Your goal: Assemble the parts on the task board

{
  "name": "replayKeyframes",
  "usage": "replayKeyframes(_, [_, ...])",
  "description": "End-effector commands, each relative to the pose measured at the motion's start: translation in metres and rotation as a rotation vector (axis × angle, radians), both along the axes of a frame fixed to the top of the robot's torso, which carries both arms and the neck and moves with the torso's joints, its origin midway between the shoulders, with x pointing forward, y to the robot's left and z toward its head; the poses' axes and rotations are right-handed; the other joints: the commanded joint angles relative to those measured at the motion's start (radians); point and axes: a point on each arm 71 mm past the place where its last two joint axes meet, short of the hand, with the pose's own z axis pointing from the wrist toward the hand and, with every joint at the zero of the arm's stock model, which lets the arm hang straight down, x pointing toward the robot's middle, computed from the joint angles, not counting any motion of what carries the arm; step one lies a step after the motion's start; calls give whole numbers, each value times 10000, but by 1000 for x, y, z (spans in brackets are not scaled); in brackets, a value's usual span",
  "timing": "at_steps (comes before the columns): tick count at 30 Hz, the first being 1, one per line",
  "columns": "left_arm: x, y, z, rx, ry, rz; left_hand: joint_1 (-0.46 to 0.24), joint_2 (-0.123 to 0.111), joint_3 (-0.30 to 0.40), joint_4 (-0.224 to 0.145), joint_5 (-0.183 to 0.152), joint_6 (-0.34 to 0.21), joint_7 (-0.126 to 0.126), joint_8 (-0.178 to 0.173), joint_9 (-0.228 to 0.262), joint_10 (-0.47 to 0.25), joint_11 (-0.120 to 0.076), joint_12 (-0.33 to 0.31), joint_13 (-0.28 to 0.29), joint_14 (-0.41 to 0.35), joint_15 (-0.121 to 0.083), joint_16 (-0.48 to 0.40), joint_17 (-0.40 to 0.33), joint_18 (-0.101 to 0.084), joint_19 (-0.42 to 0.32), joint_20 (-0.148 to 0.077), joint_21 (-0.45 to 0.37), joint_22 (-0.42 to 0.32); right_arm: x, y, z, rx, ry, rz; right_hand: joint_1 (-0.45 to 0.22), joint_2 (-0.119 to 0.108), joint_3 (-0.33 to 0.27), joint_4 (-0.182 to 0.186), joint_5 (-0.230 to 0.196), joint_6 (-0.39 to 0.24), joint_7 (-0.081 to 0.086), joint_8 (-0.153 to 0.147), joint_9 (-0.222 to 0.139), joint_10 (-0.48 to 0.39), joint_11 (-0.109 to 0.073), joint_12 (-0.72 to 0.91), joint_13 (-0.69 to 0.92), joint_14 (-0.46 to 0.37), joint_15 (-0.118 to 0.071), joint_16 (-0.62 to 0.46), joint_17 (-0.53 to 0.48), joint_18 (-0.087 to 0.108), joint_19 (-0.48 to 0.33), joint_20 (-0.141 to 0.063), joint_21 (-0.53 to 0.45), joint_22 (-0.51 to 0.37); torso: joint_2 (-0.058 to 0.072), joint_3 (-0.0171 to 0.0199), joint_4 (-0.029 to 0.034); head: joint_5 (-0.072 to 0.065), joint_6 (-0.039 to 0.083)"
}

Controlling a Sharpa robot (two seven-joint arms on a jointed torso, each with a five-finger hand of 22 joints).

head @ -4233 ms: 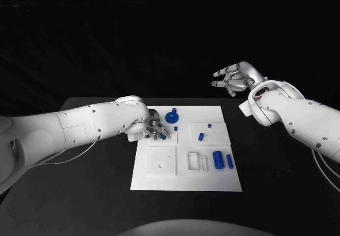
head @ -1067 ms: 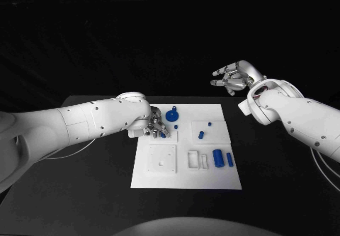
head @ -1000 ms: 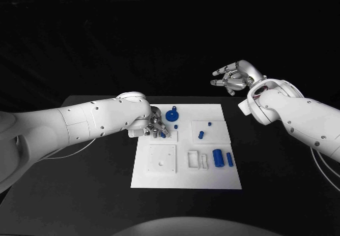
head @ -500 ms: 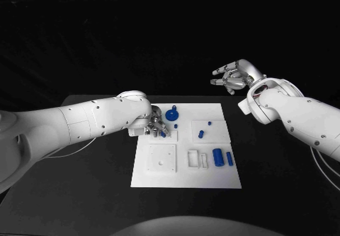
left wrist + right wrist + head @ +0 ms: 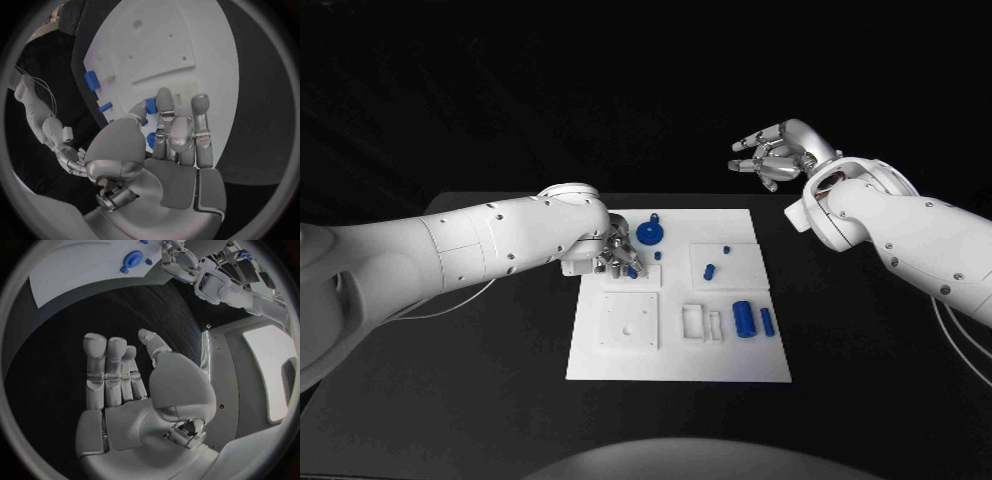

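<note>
A black bench (image 5: 473,400) carries the white task board (image 5: 678,362). The left hand (image 5: 615,256) pinches a small blue part (image 5: 150,105) in its fingers (image 5: 165,102) over the board. The right hand (image 5: 776,153) hangs empty beyond it, fingers (image 5: 95,360) apart.

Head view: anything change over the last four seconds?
Barely. The left hand stays at the task board's far-left corner, fingers down on a small blue part. The right hand stays raised beyond the table, holding nothing. Other parts unmoved.

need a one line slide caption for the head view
Left hand works a small blue part at the task board's far-left corner, while the right hand hangs raised beyond the table.
</note>
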Motion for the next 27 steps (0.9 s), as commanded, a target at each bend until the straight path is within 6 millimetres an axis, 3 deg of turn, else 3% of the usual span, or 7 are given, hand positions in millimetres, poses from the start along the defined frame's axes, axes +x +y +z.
replayKeyframes(1, [-11, -2, -19, 604, 672, -321, 813, 805, 567, -636, 32, -12, -69, 41, -14, 502, -49, -6, -1, -63, 3, 21, 6, -144, 34, -32, -48, 177, 0, 2, 0, -90, -1, 118, -117, 7, 33, 7, 41, 51, -3, -36, -15, 10, -20, 19, 7, 90, -4, -67, 4, 201, 503, -68, 50, -9, 1, -3, 1, 6, 1])
replayKeyframes(21, [-11, -2, -20, 684, 867, -457, 828, 792, 573, -713, 55, -8, -69, 38, -40, 503, -53, -14, -3, -61, 5, 28, 21, -144, 30, -31, -51, 177, 0, 2, 0, -88, -1, 108, -117, 7, 33, 7, 41, 51, -3, -36, -15, 10, -20, 19, 7, 90, -4, -67, 4, 201, 503, -68, 50, -9, 1, 1, 4, -17, -26])
replayKeyframes(27, [-12, 0, -20, 549, 983, -368, 787, 834, 534, -705, -131, -18, -67, 39, -51, 501, -50, -18, -3, -67, 8, 21, 18, -147, 22, -25, -52, 175, 0, 1, 0, -91, -2, 98, -117, 7, 33, 7, 41, 51, -3, -36, -15, 10, -20, 19, 7, 90, -4, -67, 4, 201, 503, -68, 50, -9, -2, -6, 9, -20, -31])
